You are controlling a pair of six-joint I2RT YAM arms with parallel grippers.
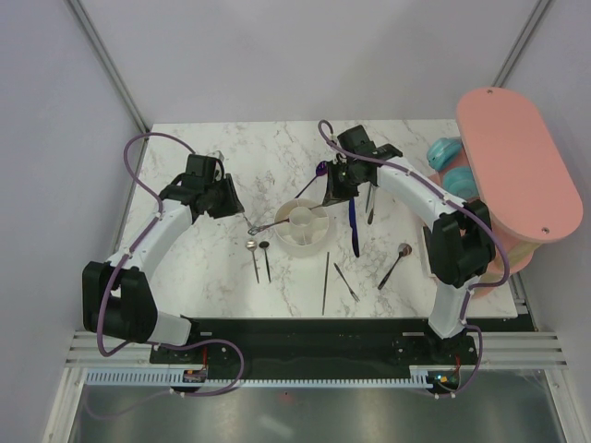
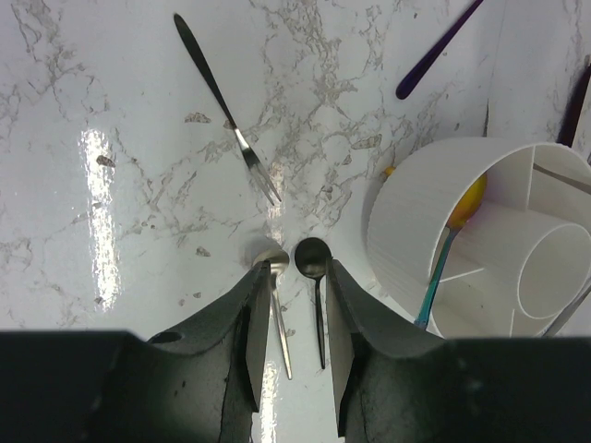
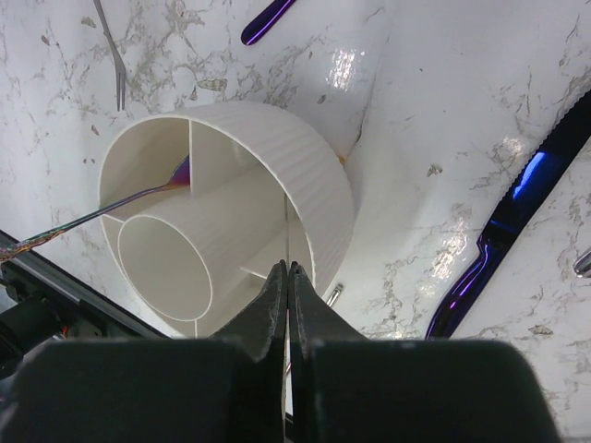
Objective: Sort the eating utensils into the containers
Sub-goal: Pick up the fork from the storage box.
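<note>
From overhead, the white round plastic divided holder [image 1: 303, 246] sat mid-table, with loose cutlery on the marble near it and to its right. The left wrist view showed the left gripper [image 2: 295, 268] with jaws apart, straddling a slim silver metal spoon [image 2: 280, 323] and a small black spoon [image 2: 314, 263] lying side by side just left of the holder. I judged them light, stiff and slick, best pinched across the handle one at a time. The right wrist view had the right gripper [image 3: 288, 277] with fingers pressed together over the holder's rim; whether anything thin was pinched, I could not tell. A glossy blue-purple knife [image 3: 499, 245] lay to the right.
</note>
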